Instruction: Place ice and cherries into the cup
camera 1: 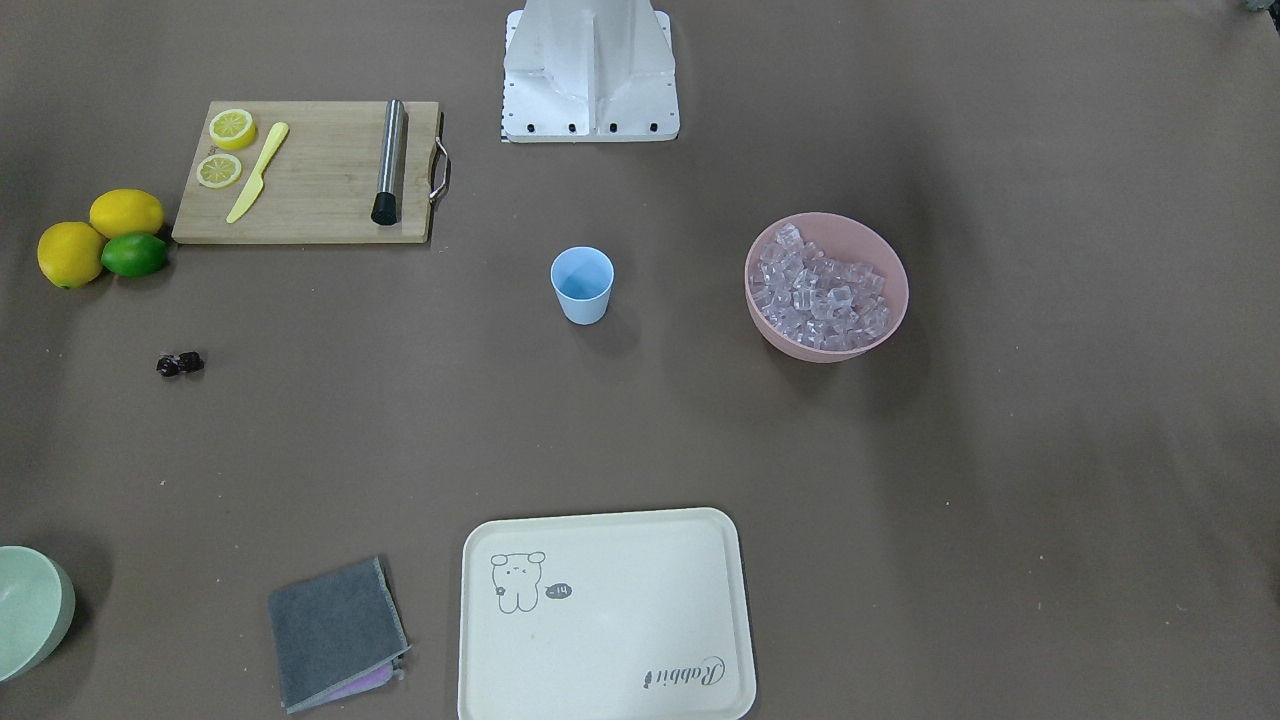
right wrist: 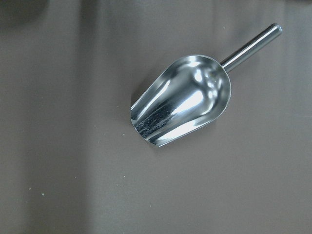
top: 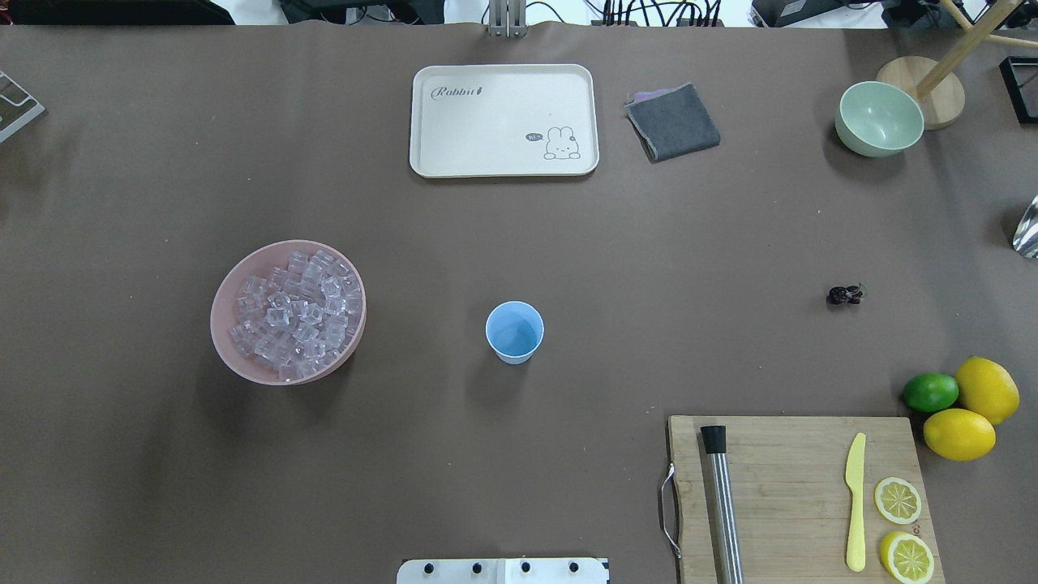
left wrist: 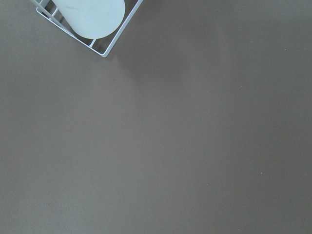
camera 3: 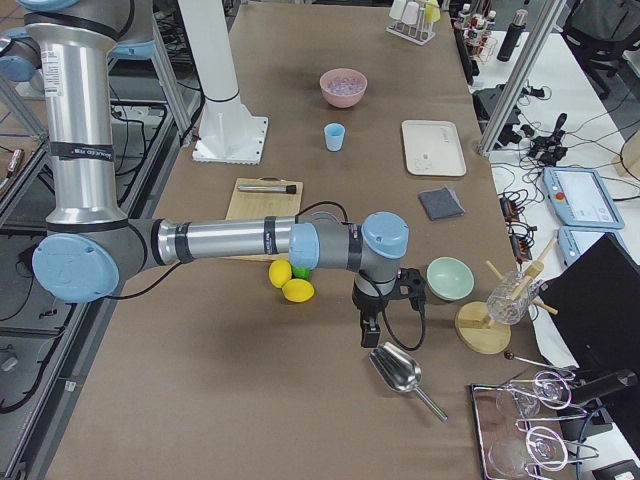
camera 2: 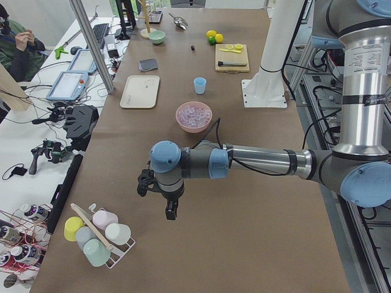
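Brown table [top: 649, 243] laid out, cup [top: 514, 331] empty: you're at the opening step, and the next move likely calls for gripping the one scoop [right wrist: 183, 100] by its handle.
Two arms hang at the table's ends. The left gripper [camera 2: 171, 211] and right gripper [camera 3: 368, 334] show only side-on, so you cannot tell how their jaws stand. One pink bowl [top: 217, 324], heaped with ice [top: 296, 312] past counting, sits left of the one cup at centre, and one cluster of cherries [top: 844, 294] lies well off to its right.

A robotics lab, a brown-covered tabletop [top: 162, 487] flanked by aluminium frame posts [camera 2: 91, 43], a white robot pedestal [camera 2: 269, 55] stood at its edge, teach pendants [camera 2: 67, 85] and tangled cables [top: 620, 12] lay on a side bench [camera 2: 18, 152], an operator [camera 2: 15, 43] sat nearby.
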{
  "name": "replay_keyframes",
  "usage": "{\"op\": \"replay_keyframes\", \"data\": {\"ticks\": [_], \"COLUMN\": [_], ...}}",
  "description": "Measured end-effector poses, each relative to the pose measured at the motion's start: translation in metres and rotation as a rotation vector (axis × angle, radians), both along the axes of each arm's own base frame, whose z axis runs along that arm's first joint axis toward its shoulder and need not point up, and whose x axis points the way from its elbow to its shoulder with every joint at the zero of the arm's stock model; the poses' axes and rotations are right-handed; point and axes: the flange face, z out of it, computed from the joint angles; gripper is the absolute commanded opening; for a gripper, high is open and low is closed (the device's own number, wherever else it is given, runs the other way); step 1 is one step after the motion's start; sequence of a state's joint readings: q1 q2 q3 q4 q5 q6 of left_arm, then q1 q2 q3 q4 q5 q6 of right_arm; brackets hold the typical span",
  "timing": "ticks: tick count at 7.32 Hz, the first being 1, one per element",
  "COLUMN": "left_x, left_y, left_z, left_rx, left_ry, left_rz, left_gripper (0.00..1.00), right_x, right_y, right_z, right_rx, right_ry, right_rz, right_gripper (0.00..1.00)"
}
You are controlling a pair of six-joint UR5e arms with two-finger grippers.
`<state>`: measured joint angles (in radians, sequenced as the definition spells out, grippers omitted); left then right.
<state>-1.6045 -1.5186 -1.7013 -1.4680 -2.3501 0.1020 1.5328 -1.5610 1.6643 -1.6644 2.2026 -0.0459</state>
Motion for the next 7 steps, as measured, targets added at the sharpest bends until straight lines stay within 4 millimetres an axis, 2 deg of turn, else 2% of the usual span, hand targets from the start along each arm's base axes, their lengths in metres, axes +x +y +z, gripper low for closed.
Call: {"op": "replay_keyframes", "data": {"ticks": [5,7], "left_x": [0.004,0.003], "left_y": [-0.003,-0.007], "left_z": [-0.008,-0.019], "left_rx": [0.019,0.076], "left_ry": [0.001,-0.001], "left_rz": [0.008,0.008], "left_gripper": [0.99,0.99], "right_x": [0.001,0.000], "right_y": [-0.001,-0.003], "right_z": [-0.002,-0.021], "right_rx": [0.007,0.045], "right_ry": [0.005,-0.010], "right_rz": [-0.003,-0.004], "right_gripper": [1.00,1.00]}}
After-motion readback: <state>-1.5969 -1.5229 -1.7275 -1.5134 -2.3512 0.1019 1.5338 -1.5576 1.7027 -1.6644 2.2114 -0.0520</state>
